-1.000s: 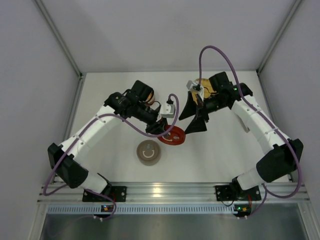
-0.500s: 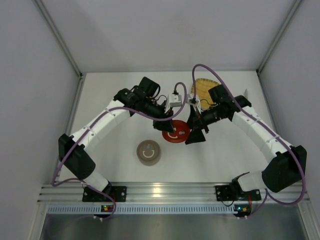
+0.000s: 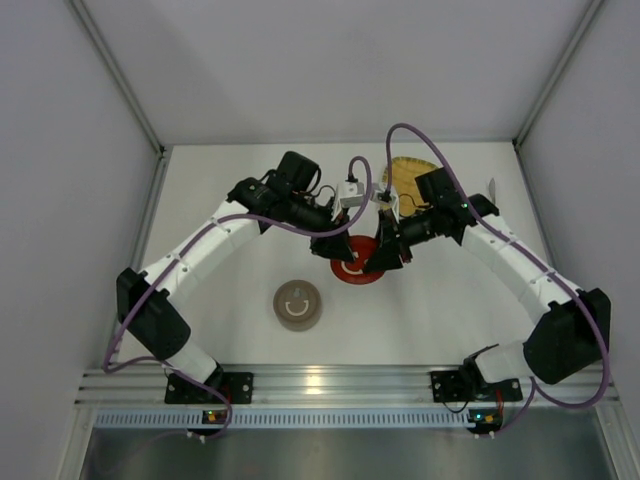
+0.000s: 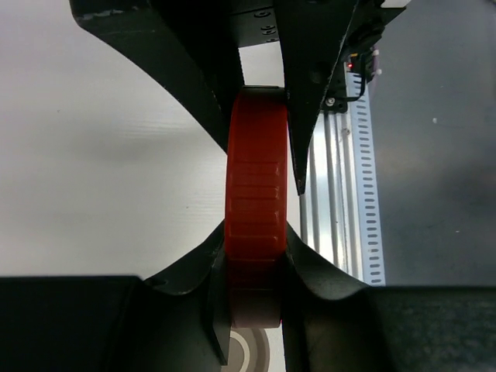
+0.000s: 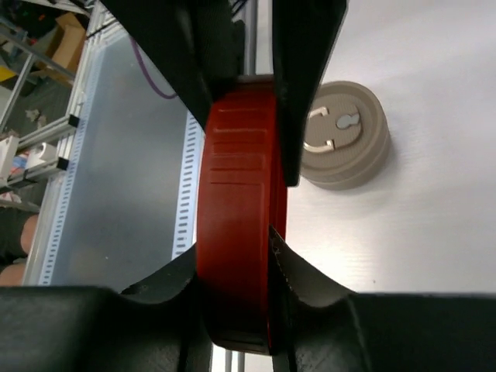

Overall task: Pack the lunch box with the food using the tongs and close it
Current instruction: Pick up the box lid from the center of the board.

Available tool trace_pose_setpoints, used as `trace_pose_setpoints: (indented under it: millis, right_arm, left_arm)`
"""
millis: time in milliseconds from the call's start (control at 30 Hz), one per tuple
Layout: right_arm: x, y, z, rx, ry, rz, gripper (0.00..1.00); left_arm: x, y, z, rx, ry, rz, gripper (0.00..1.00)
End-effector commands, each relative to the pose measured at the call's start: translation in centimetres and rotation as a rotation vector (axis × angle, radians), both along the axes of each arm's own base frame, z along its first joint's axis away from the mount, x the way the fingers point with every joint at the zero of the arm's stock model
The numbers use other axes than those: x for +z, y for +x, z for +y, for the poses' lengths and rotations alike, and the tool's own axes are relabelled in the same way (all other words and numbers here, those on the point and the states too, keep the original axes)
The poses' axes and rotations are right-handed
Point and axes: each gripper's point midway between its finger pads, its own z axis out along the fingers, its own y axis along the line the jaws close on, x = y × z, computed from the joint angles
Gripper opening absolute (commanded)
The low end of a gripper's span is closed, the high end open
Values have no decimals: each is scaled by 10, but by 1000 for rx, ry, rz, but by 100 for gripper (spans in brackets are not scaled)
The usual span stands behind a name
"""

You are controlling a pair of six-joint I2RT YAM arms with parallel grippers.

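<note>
The lunch box (image 3: 358, 266) is a round red tin with a smiley face, held up roughly level above the table's middle. My left gripper (image 3: 336, 248) is shut on it from the left and my right gripper (image 3: 386, 256) from the right. Seen edge-on in the left wrist view, the red lunch box (image 4: 256, 186) sits pinched in my left gripper (image 4: 256, 232). The right wrist view shows the red lunch box (image 5: 236, 217) clamped in my right gripper (image 5: 232, 248). Slim grey tongs (image 3: 492, 187) lie by the right wall. The food is hidden.
A beige round tin (image 3: 298, 305) with a smiley face lies flat in front of the red one, also seen as the beige tin (image 5: 341, 136) in the right wrist view. A yellow woven tray (image 3: 404, 171) sits at the back, partly under the right arm.
My right gripper came down a little beside the red lunch box and closed on its right side. My left arm carried the box slightly right and back.
</note>
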Motion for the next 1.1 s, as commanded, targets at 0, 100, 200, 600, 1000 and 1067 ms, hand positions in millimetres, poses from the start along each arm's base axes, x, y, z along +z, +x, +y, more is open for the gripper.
trace_pose_setpoints:
  millis: [0,100,200,600,1000,1067]
  right_arm:
    - [19,-1,11,53,97,-32,23]
    - [21,-2,12,59,107,-30,0]
    - [25,-5,11,59,134,-25,0]
    - [63,63,-6,-317,281,58,0]
    - [56,104,-3,-565,278,179,0]
    - [53,105,-2,-581,264,183,0]
  left_arm:
    - [22,-3,-3,-14,-87,-43,0]
    - [24,-4,-2,0,-91,-46,9]
    - [25,2,4,45,-77,-76,46]
    - [81,97,113,766,-164,-23,98]
    - [60,81,58,738,-275,190,88]
    - [57,80,43,713,-271,208,85]
